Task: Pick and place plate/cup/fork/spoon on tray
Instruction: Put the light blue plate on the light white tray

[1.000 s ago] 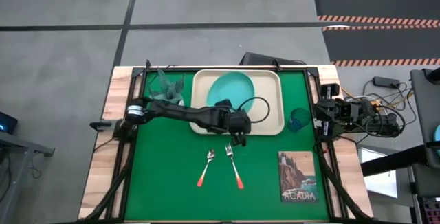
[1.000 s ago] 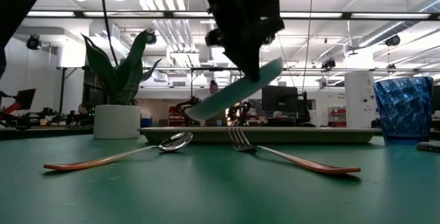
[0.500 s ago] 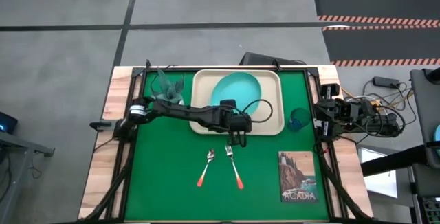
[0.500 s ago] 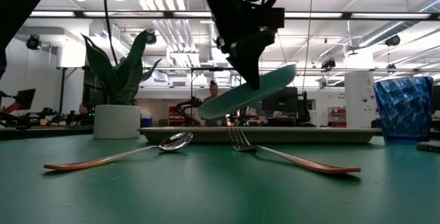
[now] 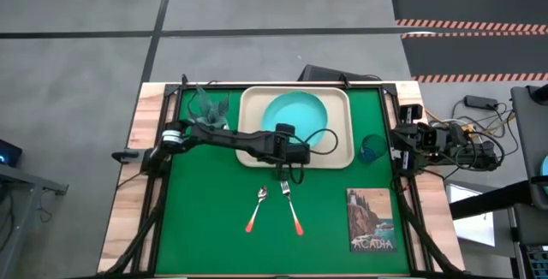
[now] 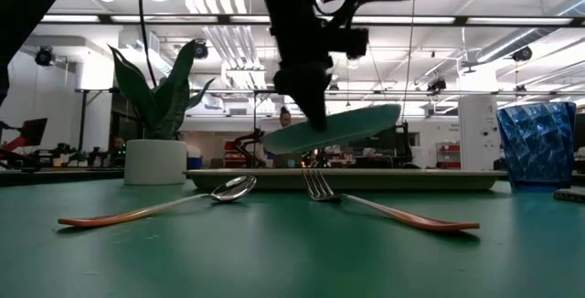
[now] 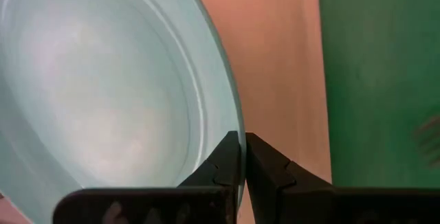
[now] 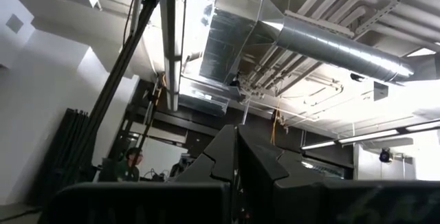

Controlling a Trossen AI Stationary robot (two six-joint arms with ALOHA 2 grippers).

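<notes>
Left gripper [image 5: 289, 153] pinches near rim of plate [image 5: 295, 121], fingers [image 7: 223, 165] pressed on edge; plate held slightly tilted above tray [image 5: 253, 155], clear of its floor in low view. Spoon [image 5: 256, 209] and fork [image 5: 292, 207] lie on mat nearer than tray; cup [image 5: 371, 150] just beside tray. Right gripper [image 8: 237, 157] parked at table's right edge, fingers together

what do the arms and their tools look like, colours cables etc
Both arms are dark, near black, built of jointed segments. The left arm has a pale band near its base and a thin black cable looping beside its tool. That tool's fingers are matte black with stepped, notched inner edges. The right arm is a compact dark cluster trailing loose cables; its tool has matching black fingers.
</notes>
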